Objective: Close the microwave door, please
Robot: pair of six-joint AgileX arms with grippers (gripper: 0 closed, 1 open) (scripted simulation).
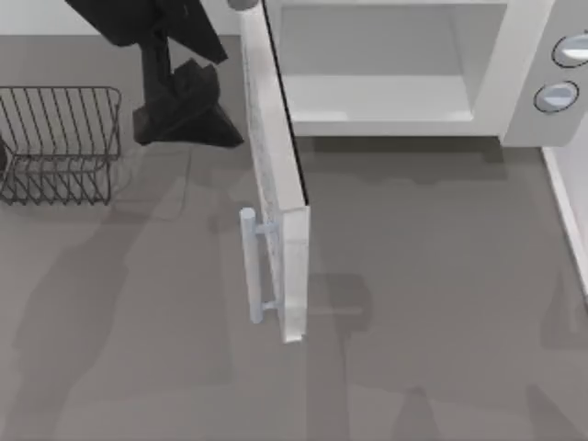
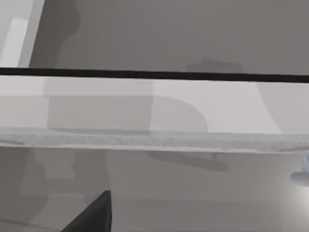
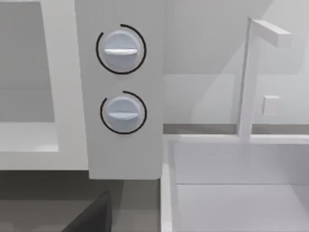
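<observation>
The large flat white microwave door [image 1: 276, 184] stands wide open; at its nine o'clock, my left gripper [image 1: 184, 110] hovers, finger state untellable.

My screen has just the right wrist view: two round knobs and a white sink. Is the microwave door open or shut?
Observer: Open. In the top view the microwave door is swung well out from the body.
Operator: Where's its handle?
Observer: The handle is on the door's left face, near the free end.
Operator: Is an arm near it?
Observer: The left arm stands left of the door, by the hinge end.
</observation>
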